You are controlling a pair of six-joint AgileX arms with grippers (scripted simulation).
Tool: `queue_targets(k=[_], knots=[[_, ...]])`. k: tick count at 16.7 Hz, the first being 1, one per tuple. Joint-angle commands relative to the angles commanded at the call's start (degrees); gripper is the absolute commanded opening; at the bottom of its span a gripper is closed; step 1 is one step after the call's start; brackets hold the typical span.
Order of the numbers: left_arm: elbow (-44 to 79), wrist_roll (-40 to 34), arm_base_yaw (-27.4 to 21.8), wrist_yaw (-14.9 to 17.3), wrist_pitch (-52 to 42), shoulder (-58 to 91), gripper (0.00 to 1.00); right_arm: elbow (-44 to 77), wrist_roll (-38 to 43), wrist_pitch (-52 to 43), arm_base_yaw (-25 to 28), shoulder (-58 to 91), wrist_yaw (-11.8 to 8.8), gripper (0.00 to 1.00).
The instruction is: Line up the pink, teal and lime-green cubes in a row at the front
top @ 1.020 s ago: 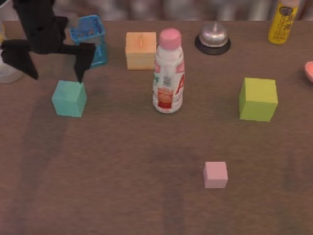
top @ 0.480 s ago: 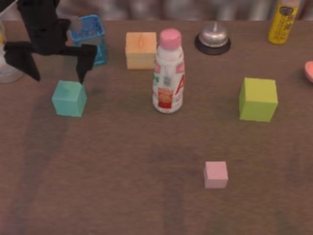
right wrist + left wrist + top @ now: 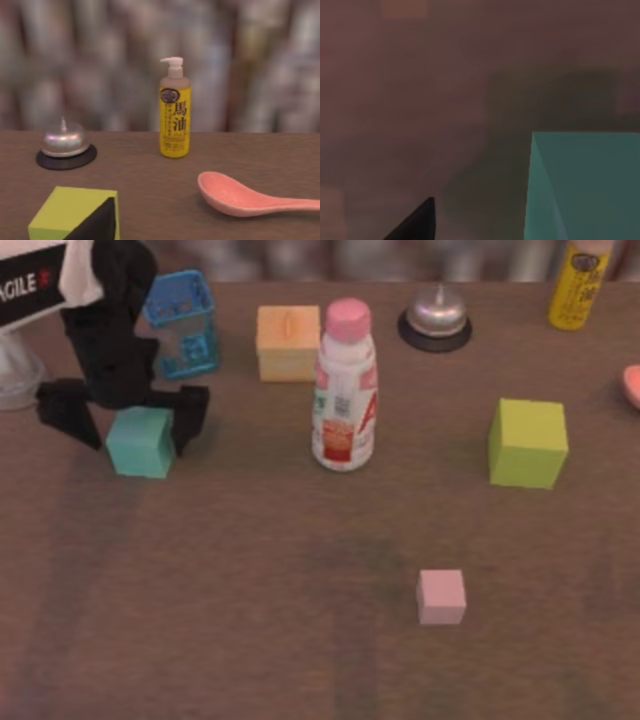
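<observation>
Since the earlier frame, the left gripper [image 3: 135, 428] has been lowered from above the teal cube [image 3: 140, 443] until its spread fingers stand on either side of it, not closed on it; nothing else has been shifted.

Nearest the front, the pink cube [image 3: 441, 596] is set alone, right of centre, with bare bench [image 3: 250, 640] all around it and wide open room along the front edge. Farther back, the teal cube sits at the left and the lime cube [image 3: 528, 443] at the right, well apart, with a bottle [image 3: 345, 390] standing between them. At the back edge a blue basket [image 3: 185, 320], an orange box [image 3: 288, 342], a bell [image 3: 436, 315] and a yellow bottle [image 3: 578, 280] are lined up.

A spoon [image 3: 632, 385] is cut off at the right edge. The right gripper is not seen from above, and its state cannot be told.
</observation>
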Motion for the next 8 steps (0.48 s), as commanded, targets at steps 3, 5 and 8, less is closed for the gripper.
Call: queue_targets(k=[3, 5, 8], knots=[[-1.52, 0.01, 0.0, 0.01, 1.66, 0.5, 1.0, 0.0, 0.0, 0.0, 0.0, 0.0, 0.0, 1.0], [-1.52, 0.01, 0.0, 0.01, 1.66, 0.5, 1.0, 0.0, 0.0, 0.0, 0.0, 0.0, 0.0, 1.0], [-1.52, 0.01, 0.0, 0.01, 1.66, 0.5, 0.77, 0.0, 0.0, 0.0, 0.0, 0.0, 0.0, 1.0]])
